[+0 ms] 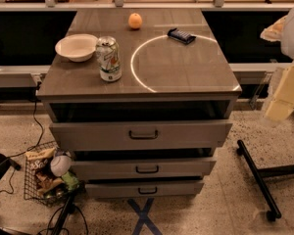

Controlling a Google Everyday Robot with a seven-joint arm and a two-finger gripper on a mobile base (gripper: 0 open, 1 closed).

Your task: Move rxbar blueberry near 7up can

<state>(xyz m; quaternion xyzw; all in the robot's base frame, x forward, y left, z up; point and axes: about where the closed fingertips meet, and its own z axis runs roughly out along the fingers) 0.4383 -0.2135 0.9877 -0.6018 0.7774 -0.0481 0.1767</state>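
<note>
The rxbar blueberry point(181, 35), a small flat bar in a dark blue wrapper, lies on the far right of the grey cabinet top point(186, 67). The 7up can point(109, 58) stands upright near the front left of the same top, well apart from the bar. My gripper point(279, 106) shows as a pale shape at the right edge of the view, off to the right of the cabinet and away from both things. It holds nothing that I can see.
A white bowl point(76, 47) sits just left of the can. An orange point(134, 20) lies at the back middle. Below the top are three drawers point(142, 133). A wire basket point(46, 175) stands on the floor at left, and a black wheeled stand leg point(257, 180) at right.
</note>
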